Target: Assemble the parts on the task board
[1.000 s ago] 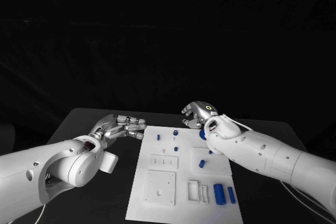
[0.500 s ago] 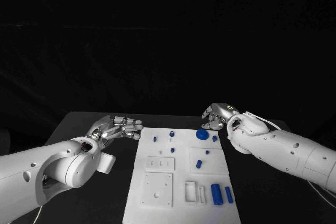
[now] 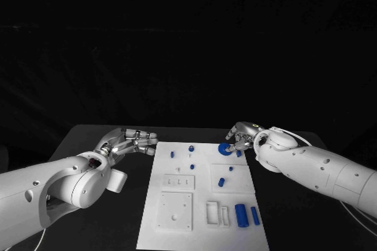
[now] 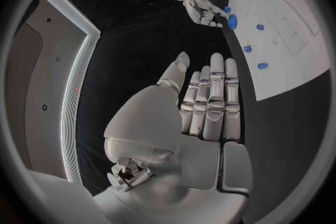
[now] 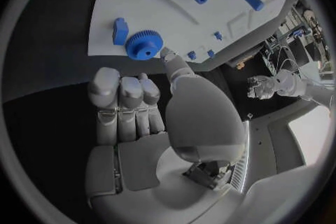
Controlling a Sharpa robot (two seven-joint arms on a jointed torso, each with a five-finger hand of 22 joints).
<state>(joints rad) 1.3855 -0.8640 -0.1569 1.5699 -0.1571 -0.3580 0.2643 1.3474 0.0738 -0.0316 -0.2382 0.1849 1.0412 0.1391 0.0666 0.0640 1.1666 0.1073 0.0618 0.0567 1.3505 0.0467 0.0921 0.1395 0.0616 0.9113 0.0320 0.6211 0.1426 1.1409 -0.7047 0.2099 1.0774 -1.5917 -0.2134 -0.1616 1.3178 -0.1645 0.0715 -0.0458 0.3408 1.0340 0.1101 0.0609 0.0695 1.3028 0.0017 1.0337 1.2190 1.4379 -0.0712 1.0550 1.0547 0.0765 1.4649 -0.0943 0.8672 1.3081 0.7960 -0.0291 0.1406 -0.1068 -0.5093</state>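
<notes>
The white task board [image 3: 177, 226] lies in the middle of the black table. A blue gear [image 3: 225, 149] sits at its far right corner, with a small blue block [image 5: 120, 30] beside it. My right hand [image 3: 242, 135] is just right of the gear, fingers curled and holding nothing. Its thumb tip [image 5: 168, 56] is at the gear's [image 5: 145, 45] edge. My left hand [image 3: 129, 141] hovers off the board's far left corner, fingers [image 4: 210, 89] stretched out side by side, empty. Small blue pegs [image 3: 191, 148] stand on the far part of the board.
Two blue cylinders [image 3: 242, 214] lie at the board's near right, next to white slotted frames [image 3: 213, 213]. White square plates [image 3: 177, 210] sit at the near left. Bare black table [image 3: 94, 136] flanks the board on both sides.
My right hand has drawn off to the right of the gear, uncovering it, then come down close beside it. The left hand has hardly moved.
</notes>
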